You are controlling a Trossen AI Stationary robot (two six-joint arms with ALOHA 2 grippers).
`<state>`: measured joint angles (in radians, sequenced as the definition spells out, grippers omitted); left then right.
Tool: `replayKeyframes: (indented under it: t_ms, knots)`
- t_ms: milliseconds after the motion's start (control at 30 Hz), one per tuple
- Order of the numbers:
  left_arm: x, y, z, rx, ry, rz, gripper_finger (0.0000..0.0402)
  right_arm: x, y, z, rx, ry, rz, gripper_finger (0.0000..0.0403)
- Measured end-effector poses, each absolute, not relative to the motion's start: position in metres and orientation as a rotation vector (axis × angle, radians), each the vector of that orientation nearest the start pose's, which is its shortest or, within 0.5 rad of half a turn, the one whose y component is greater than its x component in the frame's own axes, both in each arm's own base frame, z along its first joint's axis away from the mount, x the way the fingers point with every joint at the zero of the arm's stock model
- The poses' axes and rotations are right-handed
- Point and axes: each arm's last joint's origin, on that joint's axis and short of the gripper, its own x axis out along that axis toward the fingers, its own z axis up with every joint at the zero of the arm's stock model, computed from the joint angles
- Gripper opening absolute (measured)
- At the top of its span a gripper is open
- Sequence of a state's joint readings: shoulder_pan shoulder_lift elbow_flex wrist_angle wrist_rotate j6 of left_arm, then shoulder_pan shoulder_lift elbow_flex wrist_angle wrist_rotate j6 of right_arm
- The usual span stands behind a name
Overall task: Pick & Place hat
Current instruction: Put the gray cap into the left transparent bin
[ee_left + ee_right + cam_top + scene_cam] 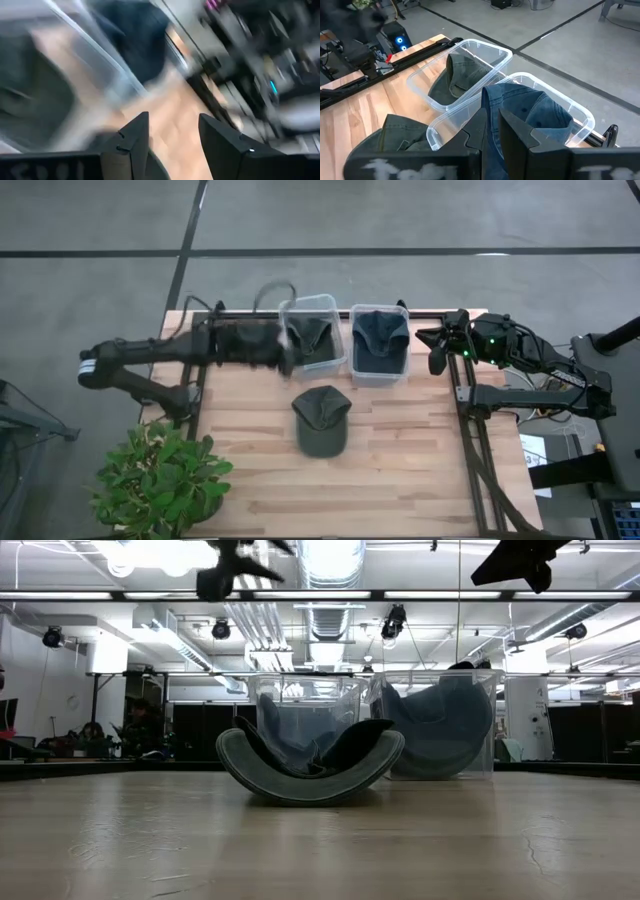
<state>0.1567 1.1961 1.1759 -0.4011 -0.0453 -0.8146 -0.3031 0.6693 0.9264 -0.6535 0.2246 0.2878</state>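
Observation:
An olive-green cap (322, 420) lies on the wooden table, in front of two clear bins; in the low view the cap (310, 765) rests on its curved underside. The left bin (312, 335) holds another olive cap (457, 75), and the right bin (381, 345) holds a blue denim cap (530, 117). My left gripper (285, 348) hovers beside the left bin's left wall; in the left wrist view the left gripper (172, 135) is open and empty. My right gripper (435, 345) waits right of the bins; its wrist view shows the right gripper (492, 130) shut and empty.
A potted plant (160, 475) stands at the table's near left corner. Dark frame rails (470, 430) run along the table's right side, and another rail (195, 390) runs along the left. Bare wood lies around the cap and toward the near edge.

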Motion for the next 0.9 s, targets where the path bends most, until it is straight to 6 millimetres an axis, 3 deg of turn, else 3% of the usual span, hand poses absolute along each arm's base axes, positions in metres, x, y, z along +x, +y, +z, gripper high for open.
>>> replayKeyframes:
  t_ms: [133, 300, 467, 900]
  knots:
    - [0.258, -0.004, 0.351, -0.843, 0.456, 0.308, 0.0163, 0.116, -0.043, 0.351, 0.293, 0.323, -0.575, 0.0043]
    - [0.256, -0.034, 0.32, -0.908, 0.606, 0.544, 0.0163, 0.116, -0.043, 0.351, 0.293, 0.323, -0.576, 0.0043]
    - [0.264, -0.043, 0.294, -0.978, 0.738, 0.657, 0.0163, 0.116, -0.043, 0.351, 0.293, 0.323, -0.576, 0.0043]
    - [0.3, -0.054, 0.233, -1.014, 1.034, 0.698, 0.0163, 0.116, -0.043, 0.351, 0.293, 0.323, -0.577, 0.0043]
